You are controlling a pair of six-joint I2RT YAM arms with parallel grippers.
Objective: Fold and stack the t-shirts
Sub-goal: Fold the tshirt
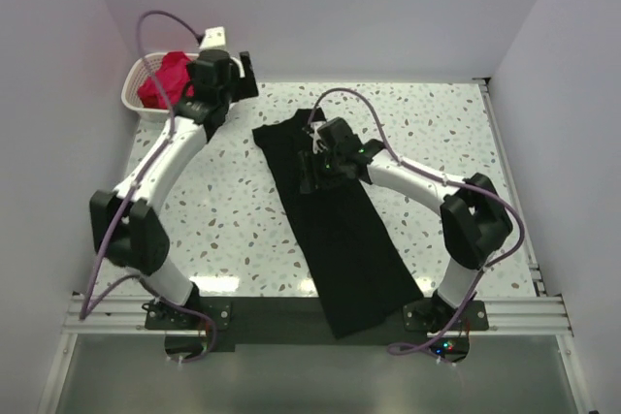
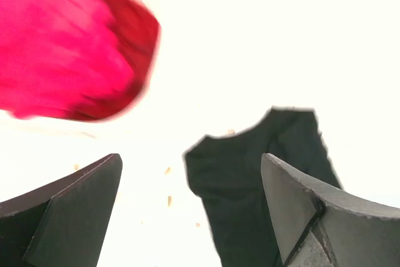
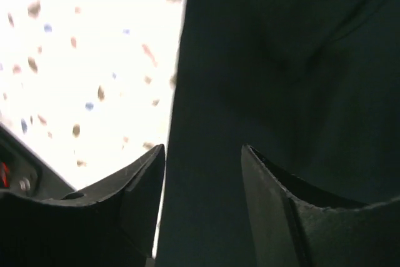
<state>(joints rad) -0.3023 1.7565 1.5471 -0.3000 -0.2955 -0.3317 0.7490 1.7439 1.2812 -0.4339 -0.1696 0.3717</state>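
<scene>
Top view: bright, even overhead light, sharp. Glare patches on speckled bench [image 1: 233, 220] along near edge; shadows faint, diffuse.
Left wrist view: background blown to white, magenta-red cloth smeared by blur, fingers [image 2: 75, 211] dark, soft-edged.
Right wrist view: bench overexposed, black t-shirt [image 3: 287, 60] murky, folds barely readable.

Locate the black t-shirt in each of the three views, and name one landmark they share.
Top external: the black t-shirt lies as a long strip on the speckled table, from the far middle toward the near edge.
Left wrist: lower centre-right, dark against the glare.
Right wrist: it fills the right two thirds of the picture.
Shared landmark: the speckled table, pale beside the shirt's edge in every view.
</scene>
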